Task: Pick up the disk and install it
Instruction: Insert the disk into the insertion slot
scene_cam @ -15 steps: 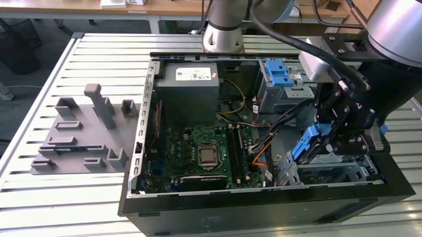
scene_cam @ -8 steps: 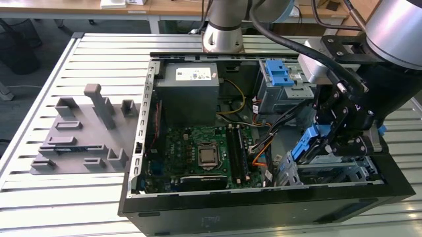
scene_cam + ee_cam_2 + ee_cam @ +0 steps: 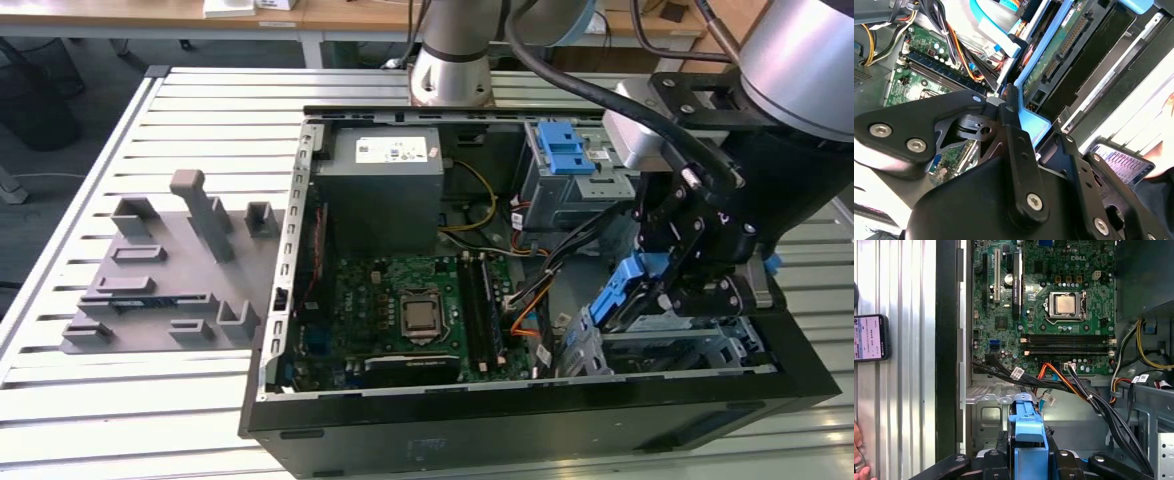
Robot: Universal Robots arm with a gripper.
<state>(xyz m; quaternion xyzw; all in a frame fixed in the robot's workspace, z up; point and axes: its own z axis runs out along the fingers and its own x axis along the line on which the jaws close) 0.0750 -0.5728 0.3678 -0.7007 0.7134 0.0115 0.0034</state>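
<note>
Black robot gripper (image 3: 667, 290) clamped on the silver hard drive disk in its bright blue plastic carrier frame (image 3: 625, 290), held on edge over the silver metal drive cage (image 3: 694, 345) inside the open black computer case (image 3: 534, 410), beside the green motherboard (image 3: 400, 310).

I can make out only the DELL logo on the motherboard: the white sticker (image 3: 392, 151) on the power-supply box (image 3: 380, 195), the phone screen (image 3: 867, 337) in the first wrist view and the other motherboard (image 3: 1054, 300) markings are too small to read
</note>
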